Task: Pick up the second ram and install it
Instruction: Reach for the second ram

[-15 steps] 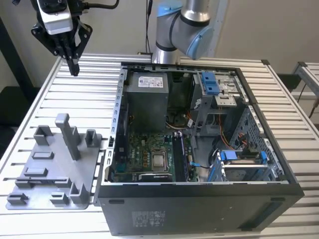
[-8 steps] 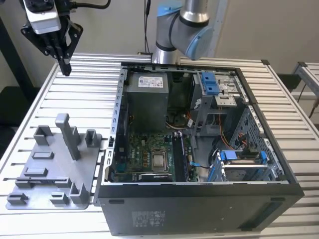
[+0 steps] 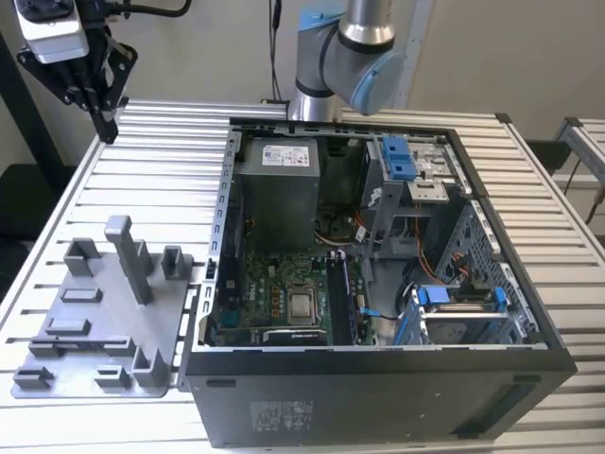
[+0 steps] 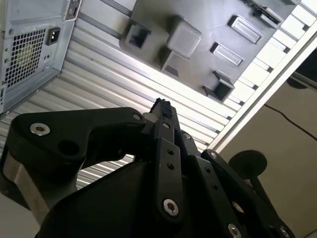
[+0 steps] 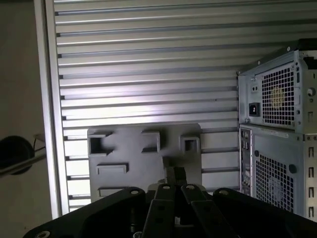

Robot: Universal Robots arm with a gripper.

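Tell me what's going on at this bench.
The arm's gripper hangs above the slatted table, toward the exterior view's left. It is well apart from the grey tray and the open computer case. In both wrist views its fingers look closed together, with nothing seen between them. The tray lies below it, beside the case, and the green motherboard lies exposed inside the case.

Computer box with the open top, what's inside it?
Inside the computer box you can see a green motherboard, a grey power supply, blue clips and coloured cables. Whatever lies beneath the metal drive cage is covered.
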